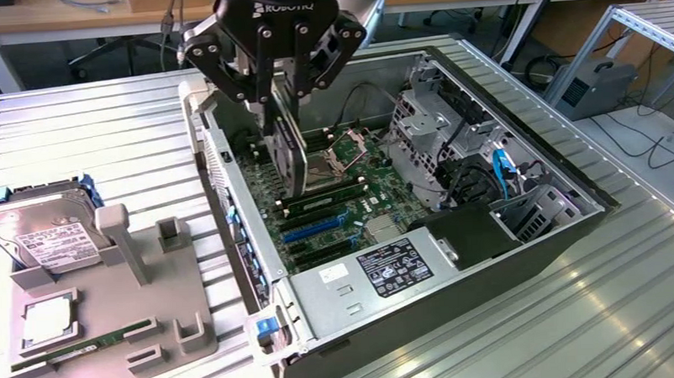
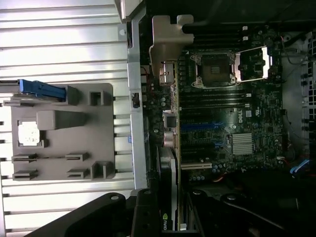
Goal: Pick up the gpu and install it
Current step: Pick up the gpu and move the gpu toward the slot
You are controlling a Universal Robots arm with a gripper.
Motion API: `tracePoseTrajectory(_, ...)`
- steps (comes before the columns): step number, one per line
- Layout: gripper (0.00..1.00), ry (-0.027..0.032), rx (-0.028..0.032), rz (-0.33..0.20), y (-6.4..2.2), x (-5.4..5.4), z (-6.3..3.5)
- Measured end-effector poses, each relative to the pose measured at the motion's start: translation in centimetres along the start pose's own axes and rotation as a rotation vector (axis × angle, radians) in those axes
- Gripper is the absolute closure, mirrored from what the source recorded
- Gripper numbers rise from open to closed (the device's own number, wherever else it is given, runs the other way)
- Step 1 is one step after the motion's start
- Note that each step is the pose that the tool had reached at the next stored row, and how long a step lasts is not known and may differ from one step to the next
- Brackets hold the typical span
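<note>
The gpu (image 1: 290,161), a thin black card, hangs edge-down above the open computer case (image 1: 563,223), well above the motherboard (image 1: 366,201) near the empty CPU socket. My gripper (image 1: 281,115) is shut on the card's upper edge. In the wrist view the gpu (image 2: 168,182) shows edge-on between my gripper (image 2: 169,215) fingers. It runs alongside the case's rear wall (image 2: 137,123), with the blue expansion slot (image 2: 200,126) beyond it.
A grey parts holder (image 1: 117,314) lies on the slatted table at the exterior view's left, carrying a hard drive (image 1: 49,237), a CPU and a green RAM stick (image 1: 90,342). The power supply (image 1: 390,267) and drive cage (image 1: 431,127) crowd the case interior.
</note>
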State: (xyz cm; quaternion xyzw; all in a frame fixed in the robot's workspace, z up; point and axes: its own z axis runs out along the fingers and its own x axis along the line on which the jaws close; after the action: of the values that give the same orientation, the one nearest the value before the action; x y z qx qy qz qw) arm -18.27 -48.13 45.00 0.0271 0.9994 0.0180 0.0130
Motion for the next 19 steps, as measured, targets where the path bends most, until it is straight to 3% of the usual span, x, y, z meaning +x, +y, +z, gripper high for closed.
tracePoseTrajectory(7, 0.73, 0.0001, 0.0, 0.0, 0.21, -3.7, 0.1)
tracePoseTrajectory(17, 0.73, 0.0001, 0.0, -0.001, 0.44, -7.9, 0.21)
tracePoseTrajectory(19, 0.73, 0.0001, -0.0002, -0.001, 0.55, -9.9, 0.27)
